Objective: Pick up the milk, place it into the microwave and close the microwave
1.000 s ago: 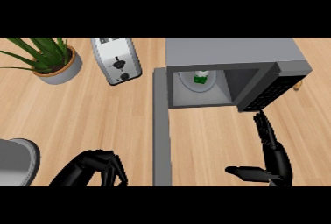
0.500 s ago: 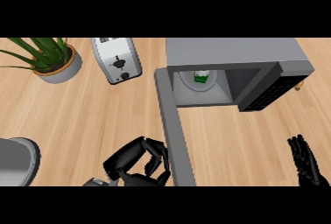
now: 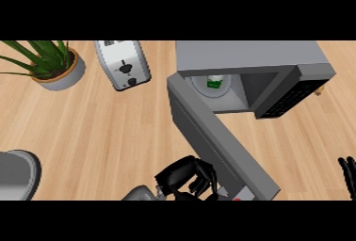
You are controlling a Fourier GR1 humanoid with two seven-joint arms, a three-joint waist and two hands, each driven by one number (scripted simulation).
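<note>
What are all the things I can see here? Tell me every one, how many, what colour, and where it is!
microwave: one, grey, upper right of the counter, open.
microwave door: one, grey, swung out toward the lower edge.
milk: one, white with a green label, inside the microwave.
toaster: one, silver and white, top middle, left of the microwave.
potted plant: one, green leaves in a grey pot, top left.
grey round thing: one, lower left edge; cannot tell what it is.
counter: one, light wood.
left hand: one, black, fingers curled, beside the door.
right hand: one, black, right edge, mostly cut off.
</note>
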